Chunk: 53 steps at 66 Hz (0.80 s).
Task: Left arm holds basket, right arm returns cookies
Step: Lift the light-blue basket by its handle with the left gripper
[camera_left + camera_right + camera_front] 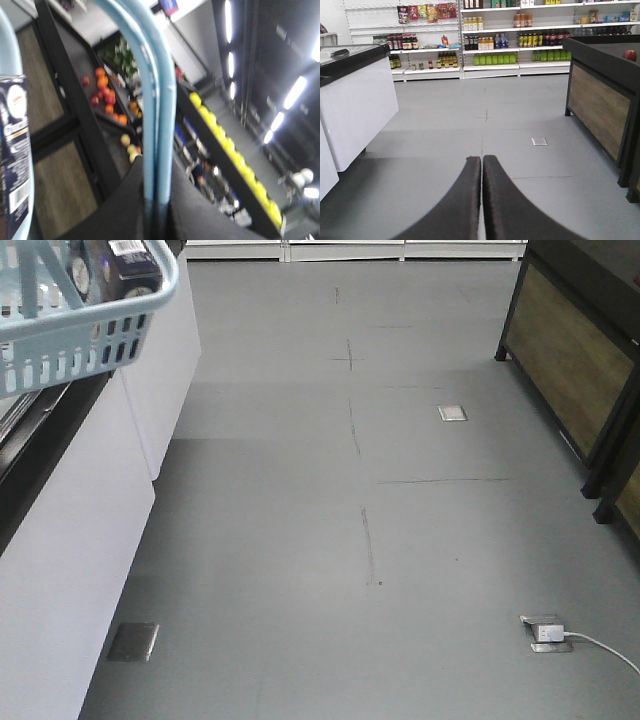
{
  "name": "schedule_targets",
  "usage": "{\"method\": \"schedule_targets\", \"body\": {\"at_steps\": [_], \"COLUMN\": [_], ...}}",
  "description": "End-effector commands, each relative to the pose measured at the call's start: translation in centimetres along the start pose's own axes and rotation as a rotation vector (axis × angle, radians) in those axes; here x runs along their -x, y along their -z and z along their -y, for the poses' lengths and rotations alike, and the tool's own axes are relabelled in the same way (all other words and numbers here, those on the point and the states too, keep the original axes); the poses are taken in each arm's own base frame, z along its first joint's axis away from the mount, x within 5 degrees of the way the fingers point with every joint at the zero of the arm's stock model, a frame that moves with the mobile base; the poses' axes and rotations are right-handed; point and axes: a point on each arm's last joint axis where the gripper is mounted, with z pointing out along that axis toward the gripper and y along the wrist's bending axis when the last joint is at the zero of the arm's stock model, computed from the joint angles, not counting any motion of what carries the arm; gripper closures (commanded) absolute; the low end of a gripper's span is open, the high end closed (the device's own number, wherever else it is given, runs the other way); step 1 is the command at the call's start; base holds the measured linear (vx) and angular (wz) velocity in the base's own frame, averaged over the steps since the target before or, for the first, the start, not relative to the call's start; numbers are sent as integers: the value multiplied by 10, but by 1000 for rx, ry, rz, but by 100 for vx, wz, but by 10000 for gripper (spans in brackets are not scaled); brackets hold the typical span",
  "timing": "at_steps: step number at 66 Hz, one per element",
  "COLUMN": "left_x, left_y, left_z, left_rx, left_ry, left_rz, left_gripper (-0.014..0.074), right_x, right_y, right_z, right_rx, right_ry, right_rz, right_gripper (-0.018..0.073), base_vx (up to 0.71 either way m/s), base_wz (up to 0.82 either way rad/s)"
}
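Cookies (125, 265) stand in basket (90, 340) at 10 o'clock; left gripper (155, 215) clamps its handle (159, 100); right gripper (481, 195), clenched empty, faces 12.

My jaws, dark at 6 o'clock, are clamped on the light blue basket handles (157, 125), which rise toward 12 o'clock. The cookies (15, 150) stand at 9 o'clock, barcode low. Fruit (102, 92), orange and red, lies at 10 o'clock. Yellow items (225, 147) run toward 4 o'clock. Picture blurred.
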Motion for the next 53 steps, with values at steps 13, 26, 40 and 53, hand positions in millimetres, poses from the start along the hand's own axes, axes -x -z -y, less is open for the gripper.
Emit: {"method": "schedule_targets", "body": {"at_steps": [13,26,40,53], "left_x": [-68,-125,-179,-231], "left_y": [-47,-63,-57,-44], "left_z": [57,29,7,-9], "left_rx": [-124,-64,-60,-108], "left_ry": [-60,2,62,161], "left_rz": [-187,-379,-465,-485], "left_gripper": [604,604,604,604], "right_x": [8,8,8,8], "right_y": [1,1,1,1], "right_z": [1,1,1,1], "right_rx": [-12,-12,-12,-12], "right_ry": [8,8,8,8], "right_rz": [86,86,86,86], "right_gripper": [568,568,568,568], "base_vx": [0,0,0,0], "base_wz": [0,0,0,0]}}
